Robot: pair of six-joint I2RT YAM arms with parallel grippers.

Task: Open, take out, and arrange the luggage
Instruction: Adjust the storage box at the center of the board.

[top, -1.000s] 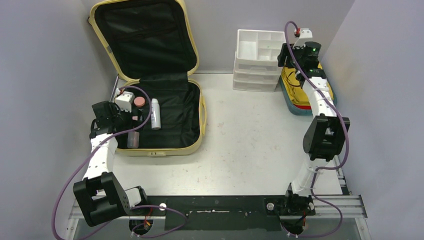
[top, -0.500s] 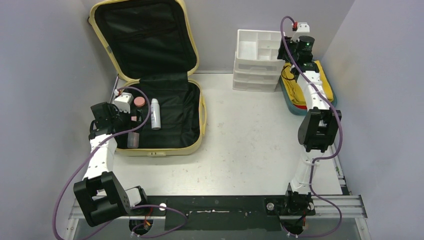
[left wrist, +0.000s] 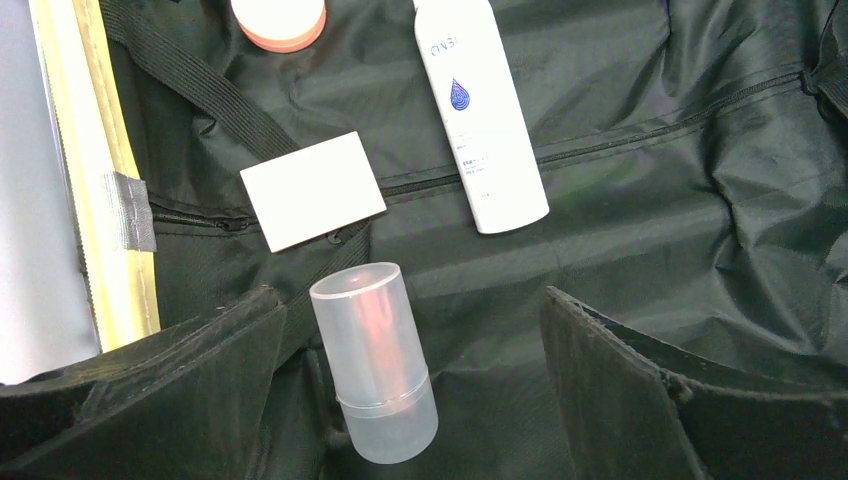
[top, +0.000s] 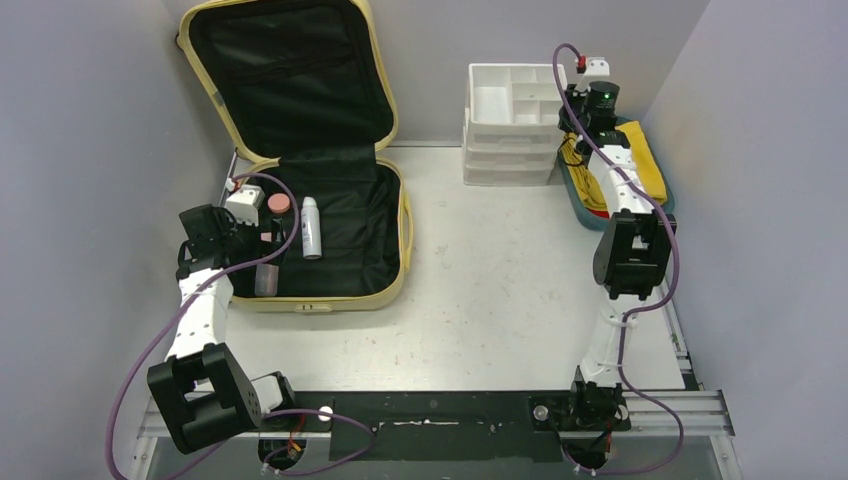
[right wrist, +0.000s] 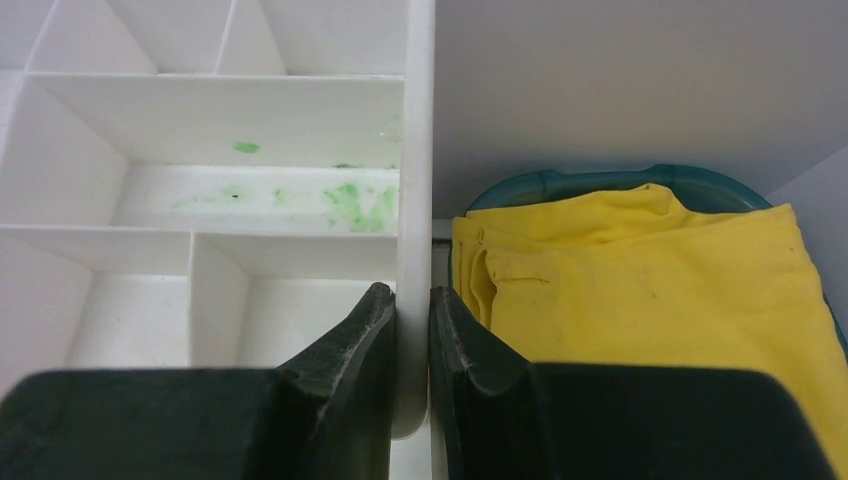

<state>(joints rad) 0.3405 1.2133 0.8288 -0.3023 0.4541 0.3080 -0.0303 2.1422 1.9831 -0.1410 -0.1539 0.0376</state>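
The luggage (top: 404, 232) lies open at the back left, pale yellow with black lining (left wrist: 640, 150), its lid leaning on the wall. Inside lie a white bottle (top: 311, 228) (left wrist: 480, 110), a pink-capped jar (top: 279, 203), a white card (left wrist: 313, 190) and a translucent cylinder (top: 266, 280) (left wrist: 375, 375). My left gripper (top: 258, 240) (left wrist: 410, 300) hangs open over the lining, the cylinder between its fingers, nearer the left one. My right gripper (top: 572, 118) (right wrist: 412, 300) is shut on the right wall of the white drawer organizer (top: 510, 95) (right wrist: 415, 150).
A teal tray (top: 585, 205) (right wrist: 600, 180) holding a folded yellow cloth (top: 645, 160) (right wrist: 650, 290) sits right of the organizer, against the right wall. The organizer's top compartments show green smears (right wrist: 350, 195). Grey walls close in the table on three sides.
My right gripper has moved left onto the organizer and shut on its right wall; the organizer has shifted slightly left. The left arm has stayed still.
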